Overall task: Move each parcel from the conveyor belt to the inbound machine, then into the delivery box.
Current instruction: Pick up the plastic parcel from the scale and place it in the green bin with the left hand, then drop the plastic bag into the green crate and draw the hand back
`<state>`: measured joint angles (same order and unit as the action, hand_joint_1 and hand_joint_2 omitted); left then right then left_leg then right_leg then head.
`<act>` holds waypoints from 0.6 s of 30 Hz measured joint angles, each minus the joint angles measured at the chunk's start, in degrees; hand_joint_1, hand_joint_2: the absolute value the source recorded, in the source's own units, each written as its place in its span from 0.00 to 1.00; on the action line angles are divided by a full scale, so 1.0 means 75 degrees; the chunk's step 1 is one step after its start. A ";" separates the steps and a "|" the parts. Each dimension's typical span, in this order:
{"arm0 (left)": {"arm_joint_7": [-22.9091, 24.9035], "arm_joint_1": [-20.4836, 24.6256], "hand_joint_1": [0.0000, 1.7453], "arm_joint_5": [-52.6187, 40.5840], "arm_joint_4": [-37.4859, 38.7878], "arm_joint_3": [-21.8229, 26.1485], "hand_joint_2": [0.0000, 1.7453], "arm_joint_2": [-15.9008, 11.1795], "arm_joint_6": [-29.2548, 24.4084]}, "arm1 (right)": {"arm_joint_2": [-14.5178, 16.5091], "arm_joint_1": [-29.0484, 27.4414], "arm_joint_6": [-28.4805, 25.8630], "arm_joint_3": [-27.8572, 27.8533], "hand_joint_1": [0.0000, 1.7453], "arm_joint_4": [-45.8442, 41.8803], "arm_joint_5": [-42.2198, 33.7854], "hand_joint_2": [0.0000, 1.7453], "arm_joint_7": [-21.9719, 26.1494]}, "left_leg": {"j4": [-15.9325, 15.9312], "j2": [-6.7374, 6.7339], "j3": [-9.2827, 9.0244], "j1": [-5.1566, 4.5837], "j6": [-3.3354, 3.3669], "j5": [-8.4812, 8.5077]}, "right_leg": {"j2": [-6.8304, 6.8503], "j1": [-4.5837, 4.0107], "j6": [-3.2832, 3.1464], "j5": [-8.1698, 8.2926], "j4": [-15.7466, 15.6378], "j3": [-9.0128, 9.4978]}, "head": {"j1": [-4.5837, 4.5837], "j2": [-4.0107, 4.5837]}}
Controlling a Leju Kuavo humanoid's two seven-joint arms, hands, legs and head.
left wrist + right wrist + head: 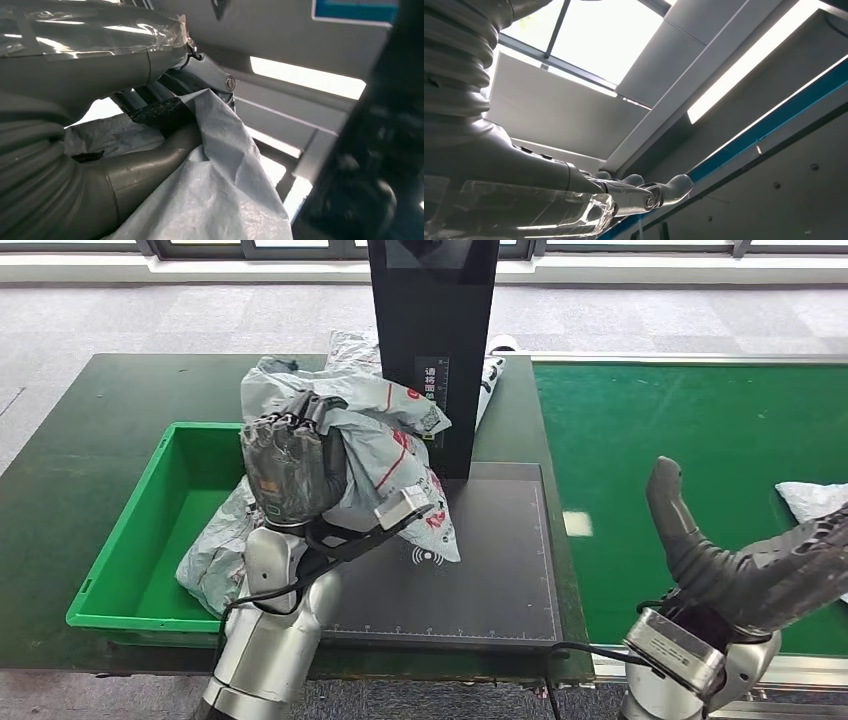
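**Surfaces and materials**

The parcel point(385, 435) is wrapped in thin grey plastic film, crinkled and faintly shiny, with red print. The left hand point(290, 468) gripping it is covered by clear, glossy wrap over dark matt fingers point(159, 111). The right hand point(745, 555) is sheathed in dark ribbed rubber-like material. Brushed silver metal is seen on both forearms. The green bin point(115, 570) is made of smooth, slightly glossy plastic. The scanner platform point(500, 560) is finished in matt dark grey, its upright column point(432, 330) in glossy black. The conveyor belt point(690, 420) is surfaced in matt green.
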<state>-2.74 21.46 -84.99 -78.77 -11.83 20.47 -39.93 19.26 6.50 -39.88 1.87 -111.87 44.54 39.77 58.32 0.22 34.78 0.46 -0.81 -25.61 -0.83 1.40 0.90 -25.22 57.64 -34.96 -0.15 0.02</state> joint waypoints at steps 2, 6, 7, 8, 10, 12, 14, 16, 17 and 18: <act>-0.0015 -0.0039 1.00 0.0001 -0.0270 0.0120 1.00 -0.0004 0.0000 | 0.0000 -0.0001 0.0000 -0.0009 0.00 0.0010 -0.0001 1.00 0.0001 | 0.0000 0.0001 0.0000 0.0000 0.0000 0.0000 | 0.0001 0.0000 0.0000 0.0000 0.0000 0.0000 | 0.0000 -0.0001; -0.0024 -0.0084 1.00 0.0010 -0.0579 0.0271 1.00 -0.0014 0.0000 | 0.0000 -0.0005 0.0000 -0.0049 0.00 0.0039 0.0000 1.00 0.0001 | 0.0000 0.0002 0.0000 0.0000 0.0000 0.0000 | 0.0002 0.0000 0.0000 0.0000 0.0000 0.0001 | 0.0000 0.0000; -0.0035 -0.0093 1.00 0.0020 -0.0622 0.0319 1.00 -0.0017 0.0000 | 0.0000 -0.0007 0.0000 -0.0069 0.00 0.0047 0.0001 1.00 0.0001 | 0.0000 0.0002 0.0000 0.0000 0.0000 0.0000 | 0.0002 0.0000 0.0000 0.0000 0.0000 0.0002 | 0.0000 -0.0001; -0.0062 -0.0100 1.00 0.0039 -0.0654 0.0386 1.00 -0.0020 0.0000 | 0.0000 -0.0009 -0.0001 -0.0085 0.00 0.0056 0.0002 1.00 0.0001 | 0.0000 0.0003 0.0000 0.0000 0.0000 0.0000 | 0.0002 0.0000 0.0000 0.0000 0.0000 0.0003 | 0.0000 -0.0001; -0.0234 -0.0110 1.00 0.0169 -0.0693 0.0624 1.00 -0.0028 0.0000 | 0.0000 -0.0010 -0.0001 -0.0101 0.00 0.0079 0.0003 1.00 0.0001 | 0.0000 0.0003 0.0000 0.0000 0.0000 0.0000 | 0.0002 0.0000 0.0000 0.0000 0.0000 0.0003 | 0.0000 -0.0001; -0.0555 -0.0101 1.00 0.0433 -0.0705 0.1024 1.00 -0.0036 0.0000 | 0.0000 -0.0010 0.0000 -0.0104 0.00 0.0111 0.0000 1.00 0.0001 | -0.0001 0.0002 -0.0002 0.0000 0.0000 0.0000 | 0.0000 0.0000 0.0000 0.0000 0.0000 0.0002 | 0.0000 0.0000; -0.0809 -0.0063 1.00 0.0655 -0.0691 0.1545 1.00 -0.0036 0.0000 | 0.0000 -0.0010 0.0000 -0.0104 0.00 0.0150 -0.0007 1.00 0.0001 | -0.0001 0.0000 -0.0004 0.0001 -0.0002 0.0002 | -0.0002 -0.0001 -0.0001 0.0000 0.0000 0.0000 | 0.0000 -0.0001; -0.0893 -0.0030 1.00 0.0733 -0.0665 0.1994 1.00 -0.0031 0.0000 | 0.0000 -0.0010 0.0001 -0.0104 0.00 0.0182 -0.0015 1.00 0.0001 | -0.0001 0.0000 -0.0005 0.0002 -0.0005 0.0004 | -0.0002 -0.0003 -0.0001 0.0001 0.0000 -0.0001 | 0.0000 -0.0001; -0.0916 -0.0023 1.00 0.0740 -0.0655 0.2159 1.00 -0.0028 0.0000 | 0.0000 -0.0010 0.0001 -0.0104 0.00 0.0196 -0.0017 1.00 0.0001 | -0.0001 0.0002 -0.0005 0.0003 -0.0006 0.0004 | -0.0001 -0.0004 -0.0001 0.0000 0.0000 0.0000 | 0.0000 -0.0001; -0.0938 -0.0012 1.00 0.0740 -0.0636 0.2299 1.00 -0.0026 0.0000 | 0.0000 -0.0010 0.0001 -0.0104 0.00 0.0209 -0.0017 1.00 0.0001 | -0.0001 0.0004 -0.0004 0.0004 -0.0006 0.0005 | 0.0001 -0.0005 -0.0001 0.0000 0.0000 0.0001 | 0.0000 -0.0002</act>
<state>-9.78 21.37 -79.44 -83.54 5.41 20.28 -39.93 19.26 6.42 -39.88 1.09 -110.30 44.41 39.78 58.31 0.25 34.75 0.50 -0.86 -25.57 -0.82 1.36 0.89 -25.21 57.64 -34.96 -0.15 0.00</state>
